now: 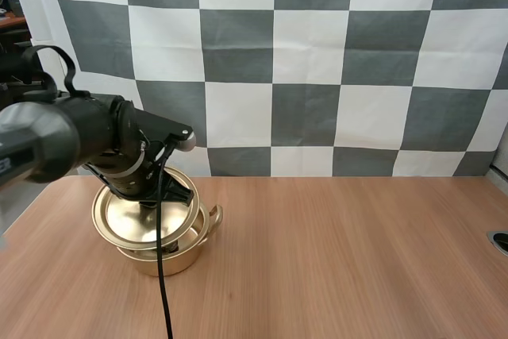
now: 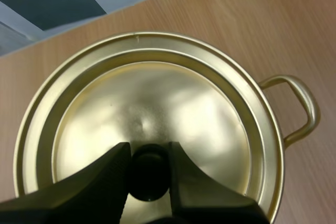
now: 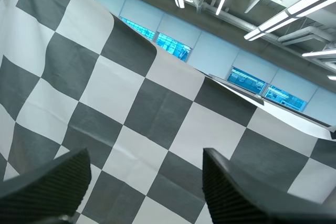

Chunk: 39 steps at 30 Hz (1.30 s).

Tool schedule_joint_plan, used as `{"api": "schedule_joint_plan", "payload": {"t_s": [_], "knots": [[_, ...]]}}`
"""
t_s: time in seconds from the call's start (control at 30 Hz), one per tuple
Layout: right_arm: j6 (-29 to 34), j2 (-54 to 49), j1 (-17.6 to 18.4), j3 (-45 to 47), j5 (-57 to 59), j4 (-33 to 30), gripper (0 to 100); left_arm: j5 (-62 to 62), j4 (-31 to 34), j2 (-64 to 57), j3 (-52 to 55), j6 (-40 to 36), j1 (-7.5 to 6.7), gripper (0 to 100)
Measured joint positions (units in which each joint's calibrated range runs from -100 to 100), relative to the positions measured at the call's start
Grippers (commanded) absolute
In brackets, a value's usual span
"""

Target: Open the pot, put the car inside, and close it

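Note:
A gold pot [image 1: 173, 257] stands on the left part of the wooden table. Its gold lid [image 1: 127, 224] sits over the pot's mouth, tilted and shifted a little to the left of the pot. My left gripper [image 1: 148, 204] comes down on the lid from above. In the left wrist view my left gripper [image 2: 149, 157] is shut on the lid's black knob [image 2: 148, 179], one finger on each side, above the lid [image 2: 157, 98]. One loop handle [image 2: 300, 109] of the pot sticks out beside the lid. My right gripper [image 3: 144, 182] is open, its fingers wide apart and holding nothing.
The bare wooden table [image 1: 341, 260] stretches to the right of the pot. A dark round fitting [image 1: 500, 241] sits at the table's right edge.

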Motion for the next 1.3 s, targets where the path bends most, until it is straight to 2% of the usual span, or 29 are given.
{"api": "schedule_joint_plan", "payload": {"t_s": [0.17, 0.73, 0.8, 1.3], "knots": [[0.0, 0.0, 0.0, 0.0, 0.0, 0.0, 100, -0.24, -2.08, 3.6, 0.0, 2.15, 0.0, 0], [0.0, 0.0, 0.0, 0.0, 0.0, 0.0, 100, -3.13, -2.67, 3.6, 0.0, 1.94, 0.0, 0], [0.25, 0.0, 0.0, 0.0, 0.0, 0.0, 100, -3.96, -4.45, 3.6, 0.0, 1.94, 0.0, 0], [0.25, -1.0, 0.0, 0.0, -0.07, 0.0, 100, -4.53, -5.88, 9.53, 0.0, 2.06, 0.0, 0]]}}
